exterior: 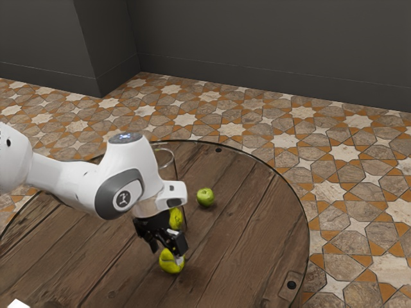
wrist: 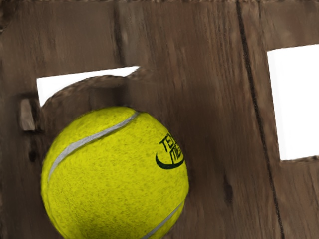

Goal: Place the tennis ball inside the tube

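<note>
In the exterior view my black gripper (exterior: 168,248) is low over the table, its fingers apart and just above the tennis ball (exterior: 170,262). That yellow ball rests on the wood, its top partly hidden by a finger. In the wrist view the same ball (wrist: 114,174) looms large at the lower edge, with pale seams and dark lettering. Behind the hand stands the clear tube (exterior: 174,168), open rim up, its side partly hidden by the arm. A second yellow ball (exterior: 176,219) shows low at the tube, seemingly inside it.
A green apple (exterior: 205,197) lies beside the tube, toward the exterior view's right. The round wooden table (exterior: 257,218) has a dark rim. A white object (exterior: 18,303) shows at the exterior view's lower left corner. White patches (wrist: 294,104) appear around the ball in the wrist view.
</note>
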`<move>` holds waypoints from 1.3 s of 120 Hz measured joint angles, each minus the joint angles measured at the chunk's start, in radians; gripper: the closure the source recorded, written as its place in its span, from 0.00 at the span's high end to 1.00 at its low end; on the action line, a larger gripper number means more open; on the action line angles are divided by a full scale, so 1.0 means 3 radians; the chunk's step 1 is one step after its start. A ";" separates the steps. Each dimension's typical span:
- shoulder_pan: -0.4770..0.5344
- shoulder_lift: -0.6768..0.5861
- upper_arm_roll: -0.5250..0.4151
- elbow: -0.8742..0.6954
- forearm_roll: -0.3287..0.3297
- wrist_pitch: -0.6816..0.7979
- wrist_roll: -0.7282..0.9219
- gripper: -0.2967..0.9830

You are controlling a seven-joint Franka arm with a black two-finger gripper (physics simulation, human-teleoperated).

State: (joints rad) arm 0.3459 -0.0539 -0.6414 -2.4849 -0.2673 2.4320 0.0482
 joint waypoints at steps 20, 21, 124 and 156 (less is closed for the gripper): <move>0.0108 0.0180 0.0005 0.0031 0.0075 0.0138 -0.0077 0.61; 0.0111 0.0191 0.0005 0.0034 0.0077 0.0145 -0.0081 0.60; -0.0019 -0.0364 -0.0149 0.0545 0.0265 0.0040 -0.0434 0.28; 0.0016 -0.0342 0.0110 0.1417 0.0592 -0.0716 -0.0490 0.43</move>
State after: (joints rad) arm 0.3506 -0.1566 -0.6083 -2.0597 -0.0896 2.2173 -0.0989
